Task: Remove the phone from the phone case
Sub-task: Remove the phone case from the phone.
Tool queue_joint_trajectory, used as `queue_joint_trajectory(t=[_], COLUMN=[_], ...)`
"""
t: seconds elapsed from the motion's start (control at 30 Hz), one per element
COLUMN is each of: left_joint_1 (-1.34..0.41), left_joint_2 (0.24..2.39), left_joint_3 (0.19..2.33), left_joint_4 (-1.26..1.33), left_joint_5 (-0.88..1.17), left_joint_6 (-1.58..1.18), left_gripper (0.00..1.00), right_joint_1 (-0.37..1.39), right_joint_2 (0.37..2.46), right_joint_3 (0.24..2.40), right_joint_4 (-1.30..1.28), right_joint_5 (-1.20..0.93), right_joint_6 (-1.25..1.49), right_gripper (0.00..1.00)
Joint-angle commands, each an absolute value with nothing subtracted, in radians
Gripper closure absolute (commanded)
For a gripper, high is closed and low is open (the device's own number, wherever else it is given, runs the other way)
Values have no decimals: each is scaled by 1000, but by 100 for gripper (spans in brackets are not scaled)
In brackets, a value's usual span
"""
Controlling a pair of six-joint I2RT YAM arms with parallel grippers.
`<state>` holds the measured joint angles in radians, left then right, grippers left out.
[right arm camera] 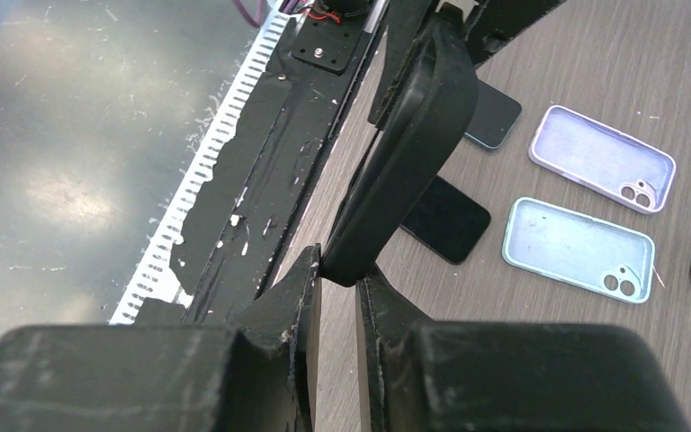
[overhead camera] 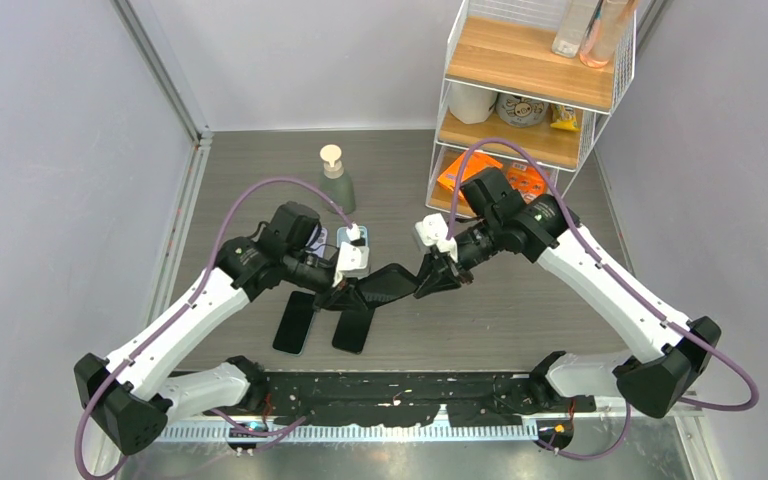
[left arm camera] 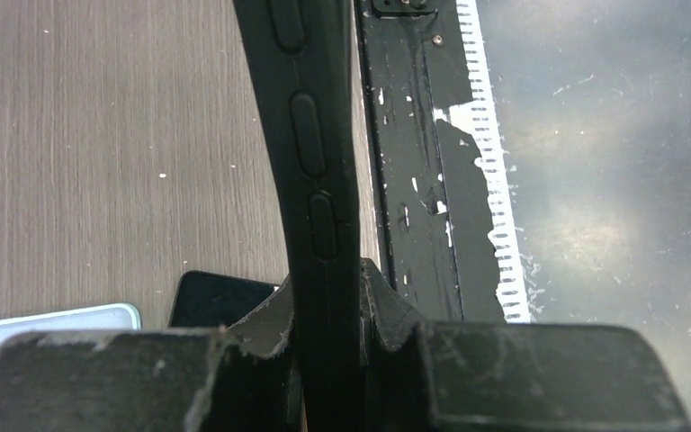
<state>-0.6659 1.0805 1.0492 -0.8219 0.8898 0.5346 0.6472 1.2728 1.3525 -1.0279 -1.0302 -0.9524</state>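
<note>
The left gripper [overhead camera: 348, 292] is clamped narrowly on the left end of the black phone case [overhead camera: 392, 281], which hangs bowed above the middle of the table [overhead camera: 520, 310], its long axis running left to right and its right end pinched in the right gripper [overhead camera: 436, 280].

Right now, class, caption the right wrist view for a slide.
Right fingers pinch a bent black phone case; lilac case and blue case lie empty nearby.
</note>
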Motion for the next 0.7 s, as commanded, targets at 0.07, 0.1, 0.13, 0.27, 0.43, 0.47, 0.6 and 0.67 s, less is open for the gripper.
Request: queue_joint_trajectory(t=[0.07, 0.1, 0.13, 0.27, 0.43, 0.47, 0.6, 0.67], left_joint_1=[-739, -744, -749, -766, -777, -780, -790, -795], left_joint_2=[1075, 1077, 1078, 1080, 1083, 1080, 1079, 1079], left_joint_3=[1061, 1061, 1060, 1058, 1055, 1051, 1038, 1033], left_joint_4=[-861, -869, -874, -883, -889, -890, -888, -892], left_joint_5=[1130, 1127, 1125, 1112, 1108, 1109, 1109, 1111], left_joint_6=[703, 711, 717, 735, 743, 748, 758, 767], left_gripper=[100, 100, 100, 100, 100, 100, 100, 100], right_joint_1=[653, 654, 655, 661, 664, 665, 666, 666], right_joint_2=[1317, 1324, 1328, 1339, 1335, 1333, 1322, 1319], right_joint_3=[1417, 1425, 1429, 1439, 1433, 1429, 1417, 1415], right_joint_4=[-975, -984, -987, -996, -964, -958, -913, -908], right_joint_5=[-953, -953, -952, -942, -923, -919, -891, -879], right_joint_6=[-1104, -1110, -1113, -1122, -1098, -1089, -1066, -1065], right_gripper=[95, 95, 95, 95, 95, 95, 95, 95])
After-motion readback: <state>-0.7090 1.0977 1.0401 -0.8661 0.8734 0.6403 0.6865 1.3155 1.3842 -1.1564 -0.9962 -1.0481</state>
